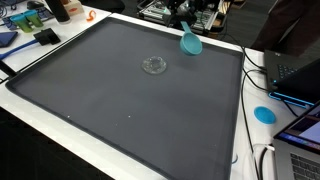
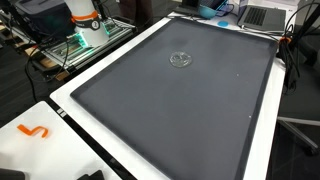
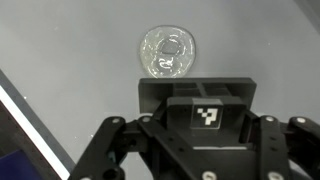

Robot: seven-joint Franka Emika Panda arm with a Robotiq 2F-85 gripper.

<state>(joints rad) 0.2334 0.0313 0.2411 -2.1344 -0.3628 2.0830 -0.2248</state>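
Claw over dark grey rubber mat | it is clenched on a teal scoop | small clear round plastic dish lies mid-mat, just ahead, apart.

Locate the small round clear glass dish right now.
The dish lies on the dark grey mat, directly ahead of the gripper in the wrist view.

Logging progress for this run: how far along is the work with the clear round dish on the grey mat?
Done: nothing that shows; the clear dish lies flat on the grey mat, untouched. In hand: the tool holds a teal scoop off to the side of the dish, clear of it; its fingertips are out of frame. Left: likely everything, the approach down.
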